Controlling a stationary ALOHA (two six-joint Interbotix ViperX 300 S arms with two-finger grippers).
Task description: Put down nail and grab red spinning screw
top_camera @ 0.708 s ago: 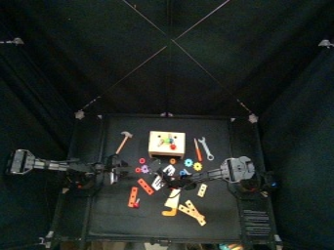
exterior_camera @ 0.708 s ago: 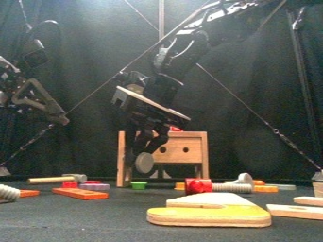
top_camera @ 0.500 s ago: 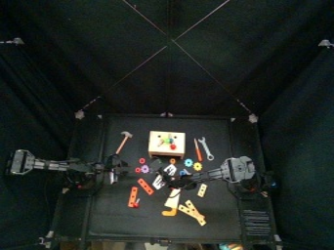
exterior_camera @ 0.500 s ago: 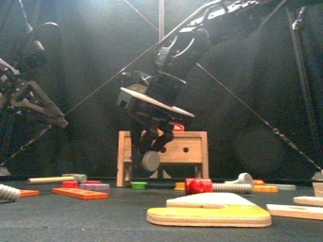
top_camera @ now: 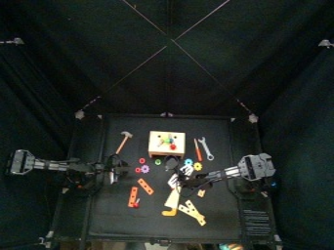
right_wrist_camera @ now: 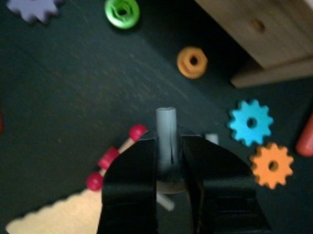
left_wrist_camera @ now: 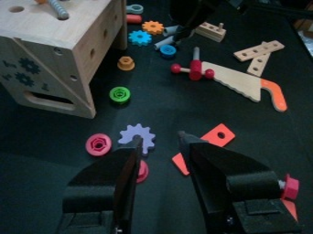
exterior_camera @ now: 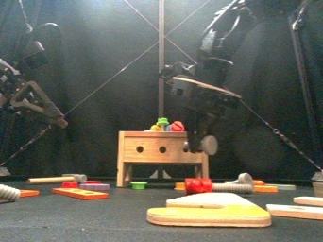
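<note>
My right gripper (right_wrist_camera: 167,148) is shut on the grey nail (right_wrist_camera: 167,126), whose shaft stands up between the jaws. In the front view the right gripper (exterior_camera: 202,142) hangs to the right of the wooden box (exterior_camera: 158,157), with the nail's round head (exterior_camera: 209,145) showing. The red spinning screw (right_wrist_camera: 115,154) lies on the table just beside the jaws, next to the wooden saw (left_wrist_camera: 244,84); the red screw (left_wrist_camera: 192,69) also shows in the left wrist view. My left gripper (left_wrist_camera: 156,146) rests open at the table's left over loose parts, holding nothing.
The wooden box (top_camera: 166,144) stands mid-table with pegs on top. Around the right gripper lie a blue gear (right_wrist_camera: 252,122), an orange gear (right_wrist_camera: 272,164), an orange ring (right_wrist_camera: 191,61) and a green ring (right_wrist_camera: 121,11). A hammer (top_camera: 124,139) and a wrench (top_camera: 205,148) lie farther back.
My right gripper has swung to the right with the nail, from in front of the box to beside its right edge. The left arm has not moved.
</note>
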